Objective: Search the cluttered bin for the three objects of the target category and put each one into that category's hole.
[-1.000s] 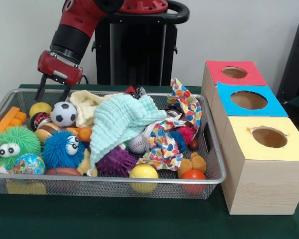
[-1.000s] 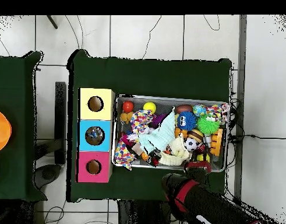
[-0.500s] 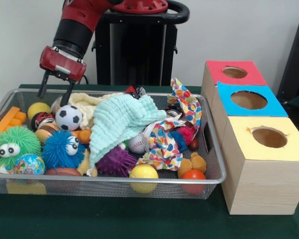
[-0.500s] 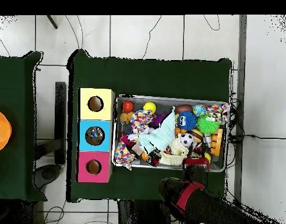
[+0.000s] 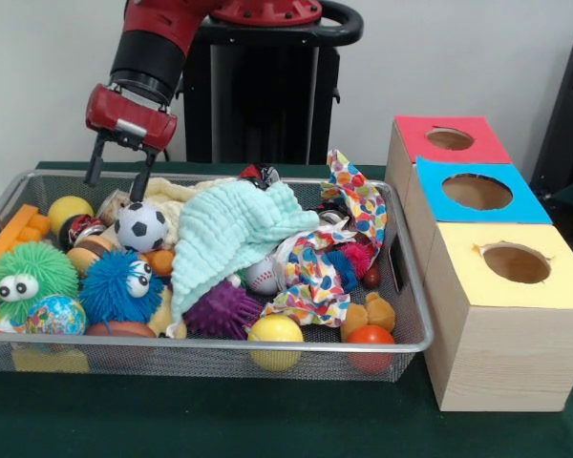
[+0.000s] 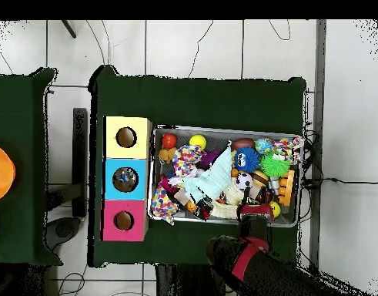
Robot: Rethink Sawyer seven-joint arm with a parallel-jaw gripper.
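Gripper (image 5: 119, 170) open, empty, has risen and shifted toward bin (image 5: 267, 347) centre; soccer ball (image 5: 140, 227) rolled inward. No bottle exposed yet.

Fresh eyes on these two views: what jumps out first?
The red gripper hangs open over the far left corner of the wire bin, just above a soccer ball. The bin is piled with toys, with a mint cloth draped across the middle and a green googly-eyed puffer ball at the near left. Right of the bin stand three boxes with holes in their tops: red, blue, yellow.
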